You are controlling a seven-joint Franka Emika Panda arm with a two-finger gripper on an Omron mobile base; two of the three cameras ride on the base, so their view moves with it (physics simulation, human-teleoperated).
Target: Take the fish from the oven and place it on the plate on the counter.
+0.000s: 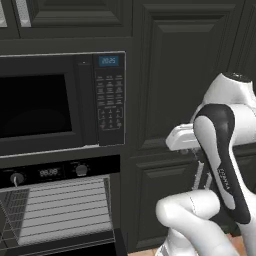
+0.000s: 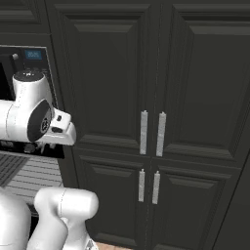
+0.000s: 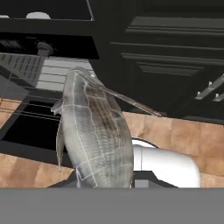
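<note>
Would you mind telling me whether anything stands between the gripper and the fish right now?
Nothing does. In the hand view the fish rises straight from the bottom edge where the finger tips sit, so it looks already held, out in front of the open oven. The plate's whereabouts cannot be told from here.

One fish (image 3: 94, 131) is showing in the hand view. One oven (image 1: 55, 210) is standing open, showing two round knobs (image 1: 17, 178) and one small display (image 1: 49, 172). One microwave (image 1: 60, 102) is sitting above it, carrying one keypad (image 1: 110, 102). Four silver cabinet handles (image 2: 144, 132) are showing in the right base view, lying in two pairs.
</note>
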